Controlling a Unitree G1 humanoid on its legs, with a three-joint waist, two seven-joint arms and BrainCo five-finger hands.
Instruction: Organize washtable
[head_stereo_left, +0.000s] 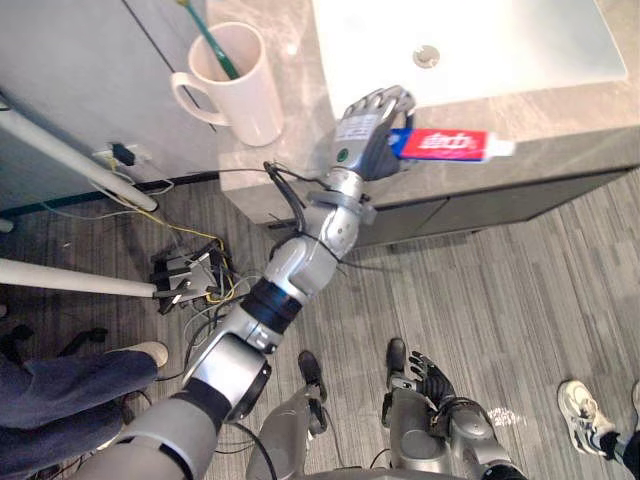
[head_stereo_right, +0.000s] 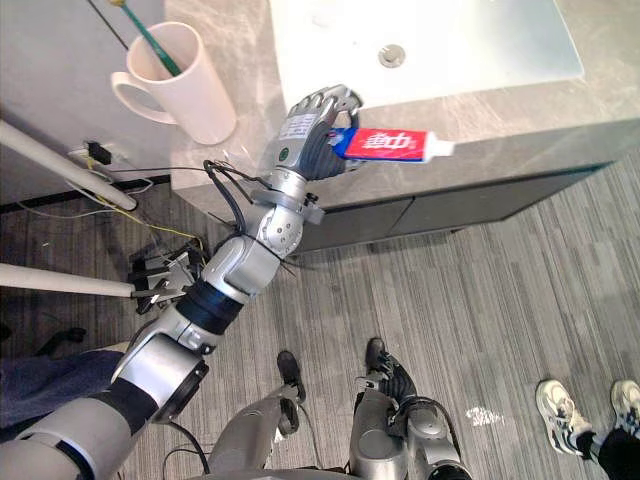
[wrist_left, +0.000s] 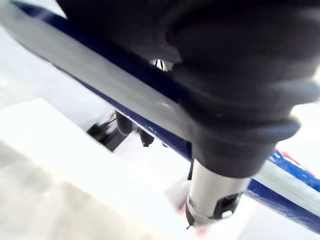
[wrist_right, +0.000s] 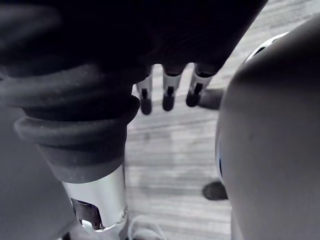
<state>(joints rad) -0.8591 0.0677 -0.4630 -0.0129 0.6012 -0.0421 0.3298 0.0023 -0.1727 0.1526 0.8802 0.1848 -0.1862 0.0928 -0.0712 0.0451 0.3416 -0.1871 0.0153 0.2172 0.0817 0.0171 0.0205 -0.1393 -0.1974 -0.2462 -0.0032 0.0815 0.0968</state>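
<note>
— Where is the toothpaste?

— In my left hand (head_stereo_left: 372, 130). My fingers and thumb are curled round the left end of the red, white and blue toothpaste tube (head_stereo_left: 450, 145). It lies level with its white cap pointing right, over the near edge of the grey marble washtable (head_stereo_left: 560, 140). I cannot tell whether it touches the stone.

— What else is on the table?

— A white ceramic mug (head_stereo_left: 240, 85) stands at the left corner, left of my hand and farther back, handle turned left. A green toothbrush (head_stereo_left: 210, 40) leans inside it. The white sink basin (head_stereo_left: 480, 40) lies beyond the tube, with a round metal drain (head_stereo_left: 427, 56) in it.

— And your other hand?

— My right hand (head_stereo_left: 430, 378) hangs low on the near side, over the grey wood-plank floor (head_stereo_left: 500, 300). Its fingers (wrist_right: 167, 95) are loose and nearly straight, holding nothing. A person's pale shoe (head_stereo_left: 585, 415) is on the floor to its right.
</note>
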